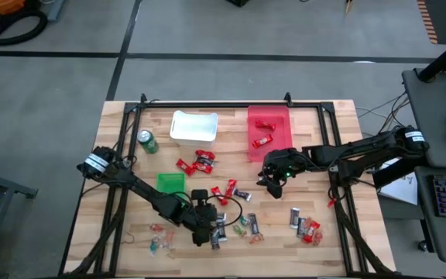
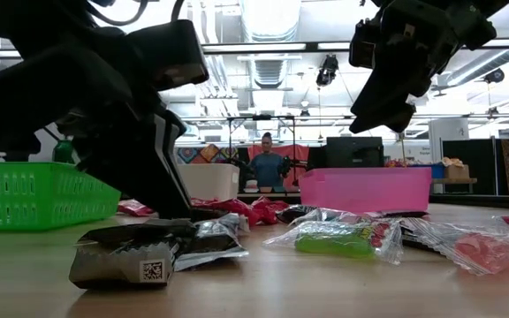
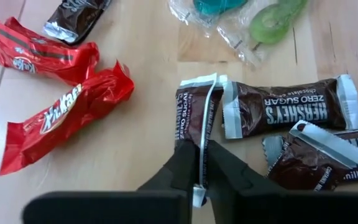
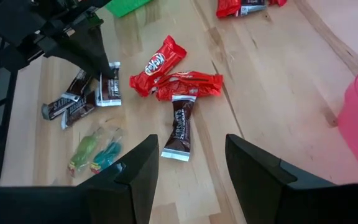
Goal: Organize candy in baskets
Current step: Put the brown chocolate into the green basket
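Candy lies scattered over the near half of the table: red bars (image 3: 61, 115), dark mini bars (image 3: 291, 112), and clear-wrapped green and blue pieces (image 3: 269, 18). The white basket (image 1: 193, 126), red basket (image 1: 269, 132) and green basket (image 1: 171, 183) stand farther back; the red one holds two red bars (image 1: 263, 133). My left gripper (image 1: 214, 227) is down at the dark bars, shut on one of them (image 3: 194, 112). My right gripper (image 1: 272, 177) hovers open above the table, near the red basket's near end, to the right of red bars (image 4: 166, 59) and a dark bar (image 4: 180, 127). My left gripper pinches a dark mini bar between its two fingers (image 3: 182, 165), at the raised seam of the wrapper (image 3: 201, 134) near one end. The fingers come from above, pointing down, and lie along the bar. The bar lies flat on the table.
A green drink can (image 1: 147, 142) stands left of the white basket. More candy lies near the table's right near corner (image 1: 307, 226) and left near corner (image 1: 159, 236). Black rails frame the table. A person stands far behind the table (image 2: 266, 163).
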